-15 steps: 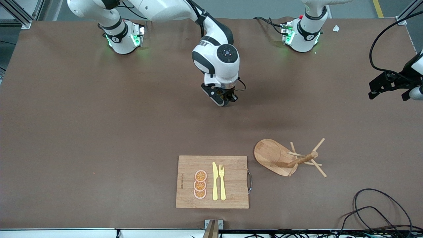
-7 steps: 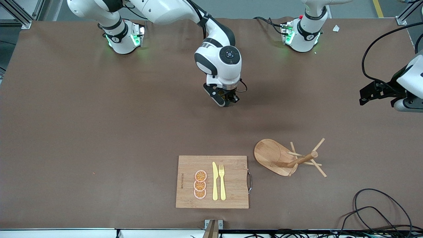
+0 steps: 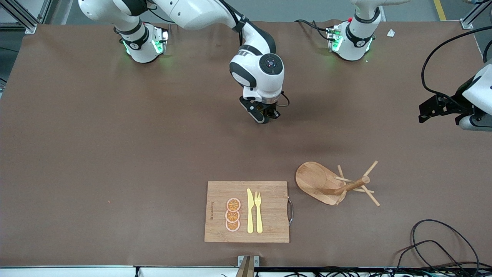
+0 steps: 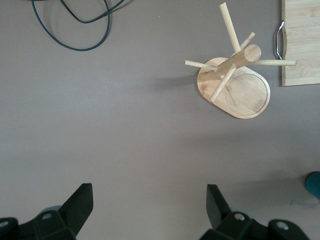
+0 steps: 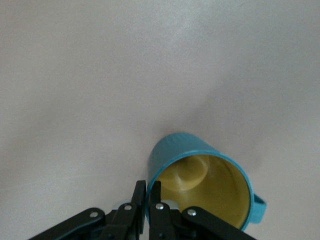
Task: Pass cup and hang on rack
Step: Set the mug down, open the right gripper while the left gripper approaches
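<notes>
My right gripper (image 3: 266, 116) hangs over the middle of the table, and its wrist hides the cup in the front view. In the right wrist view it (image 5: 149, 187) is shut on the rim of the teal cup (image 5: 200, 175), one finger inside the yellow interior and one outside; the loop handle sticks out beside it. My left gripper (image 3: 426, 111) is open and empty over the table's left-arm end (image 4: 149, 192). The wooden rack (image 3: 334, 184) stands on its oval base nearer the front camera; it also shows in the left wrist view (image 4: 235, 75), where a teal sliver of the cup (image 4: 314, 185) shows at the edge.
A rectangular cutting board (image 3: 269, 207) with a yellow knife, a fork and orange slices lies beside the rack, toward the right arm's end. Black cables (image 3: 434, 242) coil at the table's near corner at the left arm's end.
My right gripper has shifted slightly toward the left arm's end with the cup. My left gripper came in from the table's edge, then stayed still.
</notes>
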Robot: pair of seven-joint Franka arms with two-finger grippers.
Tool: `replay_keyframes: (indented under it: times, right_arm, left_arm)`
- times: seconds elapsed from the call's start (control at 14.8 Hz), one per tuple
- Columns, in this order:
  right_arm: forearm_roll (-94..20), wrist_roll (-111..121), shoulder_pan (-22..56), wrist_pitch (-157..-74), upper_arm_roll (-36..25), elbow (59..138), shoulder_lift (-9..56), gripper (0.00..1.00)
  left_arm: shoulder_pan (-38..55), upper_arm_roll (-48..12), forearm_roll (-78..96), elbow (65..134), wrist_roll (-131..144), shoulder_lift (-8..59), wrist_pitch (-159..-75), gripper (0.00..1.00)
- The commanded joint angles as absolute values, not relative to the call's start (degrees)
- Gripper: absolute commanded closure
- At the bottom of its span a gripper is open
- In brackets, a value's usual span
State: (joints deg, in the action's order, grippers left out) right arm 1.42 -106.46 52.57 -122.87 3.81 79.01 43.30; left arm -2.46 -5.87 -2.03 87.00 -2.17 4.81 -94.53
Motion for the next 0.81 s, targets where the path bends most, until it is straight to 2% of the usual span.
replay_keyframes:
  times: [0.0,0.07,0.13,0.4,0.74]
  right_arm:
    - [2.6,-107.8,53.3,-122.3,3.2,77.4,44.0,0.27]
    - [2.6,-107.9,53.3,-122.3,3.2,77.4,44.0,0.09]
    - [3.0,-108.1,53.4,-122.2,3.1,77.4,43.9,0.00]
    - [4.4,-107.7,52.3,-119.6,3.0,77.4,39.5,0.00]
    - [4.4,-96.1,45.7,-108.4,3.1,77.5,28.0,0.00]
  left_arm:
    - [-2.5,-6.1,-2.3,86.7,-1.3,4.4,-94.3,0.00]
    - [-2.5,-6.1,-2.2,86.7,-1.3,4.4,-94.3,0.00]
    - [-2.6,-6.1,-2.1,86.7,-1.2,4.4,-94.3,0.00]
    - [-3.0,-6.0,-2.0,86.6,-1.5,4.2,-94.3,0.00]
    - [-3.1,-5.7,-1.9,86.6,-1.5,4.1,-94.3,0.00]
